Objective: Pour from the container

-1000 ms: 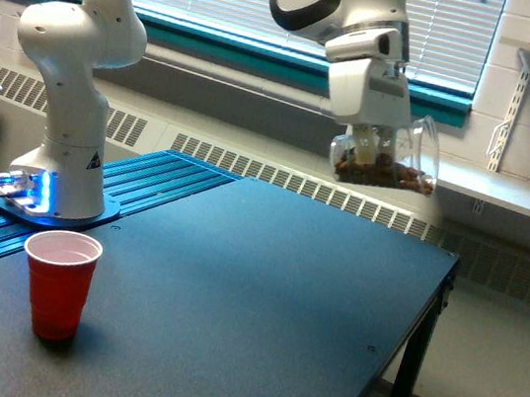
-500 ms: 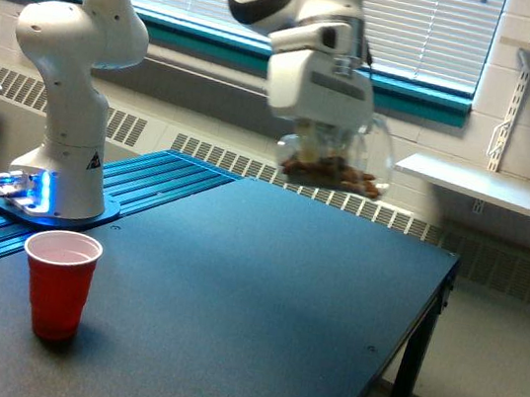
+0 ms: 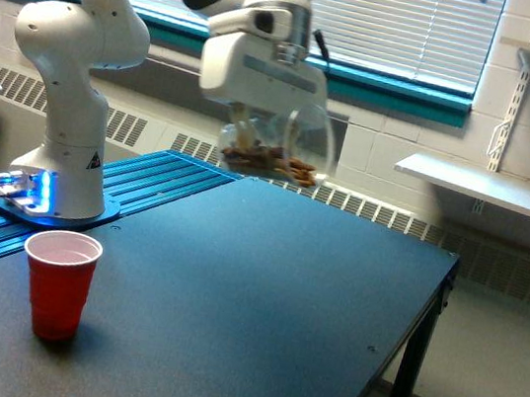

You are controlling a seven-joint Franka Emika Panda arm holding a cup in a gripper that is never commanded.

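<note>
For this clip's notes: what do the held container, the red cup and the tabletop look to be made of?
The container looks like clear glass or hard clear plastic: the wall and brown contents show through it. The red cup looks like thin plastic, glossy red outside and white inside. The tabletop appears to be a dark, matte laminate or coated board with faint sheen.

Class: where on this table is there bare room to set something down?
Most of the table is bare: from the red cup across to its right edge. The crowded part is the left, around the cup and arm base. The mug hangs above.
</note>
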